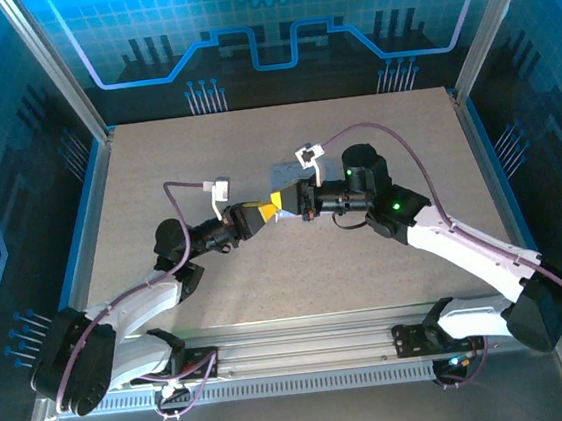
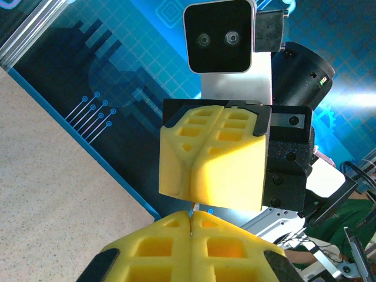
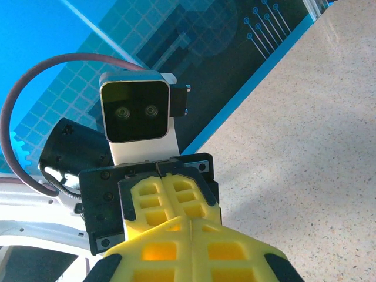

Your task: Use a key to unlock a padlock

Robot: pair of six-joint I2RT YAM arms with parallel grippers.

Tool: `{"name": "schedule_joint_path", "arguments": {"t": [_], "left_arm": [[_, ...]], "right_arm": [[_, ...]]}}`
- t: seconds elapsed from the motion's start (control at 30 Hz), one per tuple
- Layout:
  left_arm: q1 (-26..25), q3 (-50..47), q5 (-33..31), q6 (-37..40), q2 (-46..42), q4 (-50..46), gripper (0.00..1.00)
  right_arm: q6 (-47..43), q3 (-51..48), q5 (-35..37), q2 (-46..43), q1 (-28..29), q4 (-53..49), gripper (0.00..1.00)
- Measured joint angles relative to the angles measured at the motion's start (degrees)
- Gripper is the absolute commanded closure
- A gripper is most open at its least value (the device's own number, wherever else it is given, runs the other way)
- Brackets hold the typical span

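Yellow plastic marks the spot over the middle of the tabletop (image 1: 368, 272) where the left jaws and the right jaws meet tip to tip, but from overhead the meeting point is too small to show anything between them. From the left wrist, the left jaws are pressed together. Their two fingers (image 2: 158, 249) run along a closed seam and are cut off by the lower edge of the frame. A thin pale sliver pokes out of the tip of that seam toward the right jaws. It looks like the key (image 2: 192, 207) pinched there, though it is tiny and washed out by the light. Just beyond it the right jaws appear as one solid yellow block, and I cannot tell whether the sliver touches the block's lower edge or stops just short of it. From the right wrist, the right jaws' fingers (image 3: 232, 255) are also closed along a seam with no visible gap, and they too are cropped at the bottom. Whether the key sits between them cannot be told, because the bulky tips cover whatever lies at their meeting point. Each wrist view shows the other arm's black-faced camera (image 2: 218, 36) above the opposing jaws. On the tabletop just past the right jaws lies a pale grey-blue tin (image 1: 287, 168). The wrist and its white camera mount partly hide it, and its print is too small to read.
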Motion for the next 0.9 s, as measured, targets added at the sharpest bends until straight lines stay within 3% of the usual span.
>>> {"name": "schedule_joint_path", "arguments": {"t": [0.07,0.13,0.27,0.53,0.7,0.9], "left_arm": [[0.00,-0.02,-0.02,0.63,-0.22,-0.39,1.00],[0.00,-0.13,-0.22,2.16,-1.29,-2.45,1.00],[0.00,-0.50,-1.38,8.04,-7.02,-12.31,1.00],[0.00,0.94,-7.08,25.88,-23.26,-44.19,1.00],[0.00,1.70,-10.29,32.98,-27.87,-58.40,1.00],[0.00,1.70,-11.39,36.20,-29.05,-66.03,1.00]], "right_arm": [[0.15,0.00,1.07,-0.13,0.13,-0.72,0.57],[-0.37,0.02,2.95,-0.66,0.22,-2.45,0.52],[-0.85,0.11,7.98,-3.21,-0.28,-7.72,0.52],[0.52,-1.20,24.33,-2.93,-0.39,-19.12,0.52],[1.86,-3.85,35.26,6.21,4.20,-22.10,0.55],[2.21,-3.87,43.41,17.18,4.90,-21.07,0.52]]}}
